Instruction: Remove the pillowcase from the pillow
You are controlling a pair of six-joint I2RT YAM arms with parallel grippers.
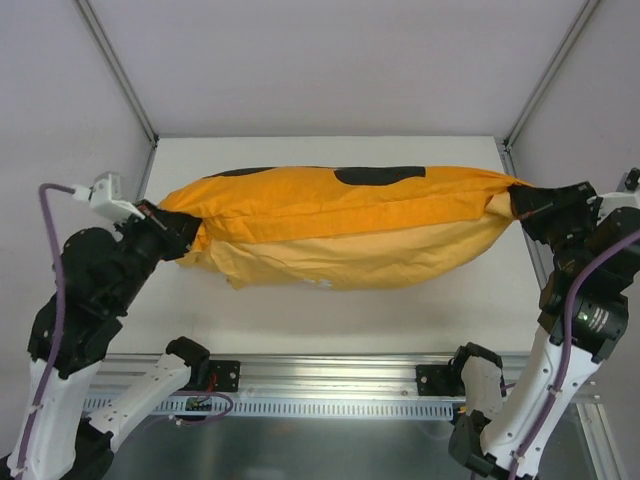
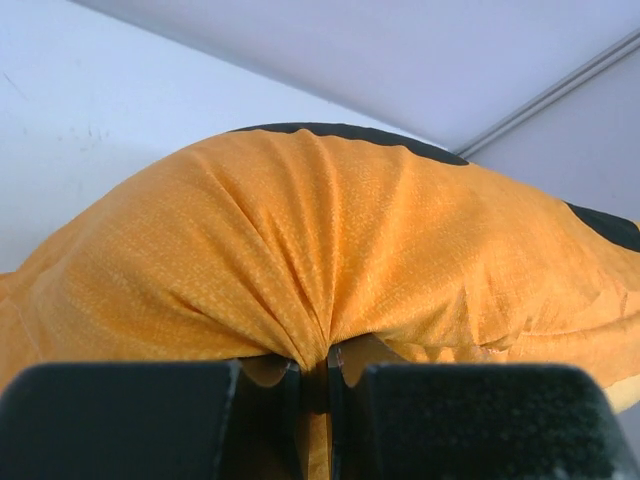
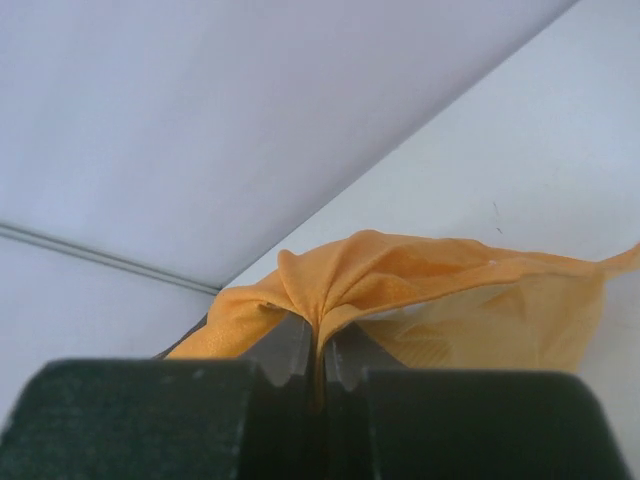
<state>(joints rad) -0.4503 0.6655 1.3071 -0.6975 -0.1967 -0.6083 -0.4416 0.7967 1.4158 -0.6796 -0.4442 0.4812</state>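
The orange-yellow pillowcase is stretched across the table between both arms, empty and held up in the air, with black print patches along its far edge. My left gripper is shut on a pinch of its left end; the cloth bunches between the jaws in the left wrist view. My right gripper is shut on its right end, the fabric gathered between the jaws in the right wrist view. The white pillow is not inside the cover; none of it shows.
The white table lies under the case. Grey walls with metal frame posts close in the left, right and back. An aluminium rail runs along the near edge by the arm bases.
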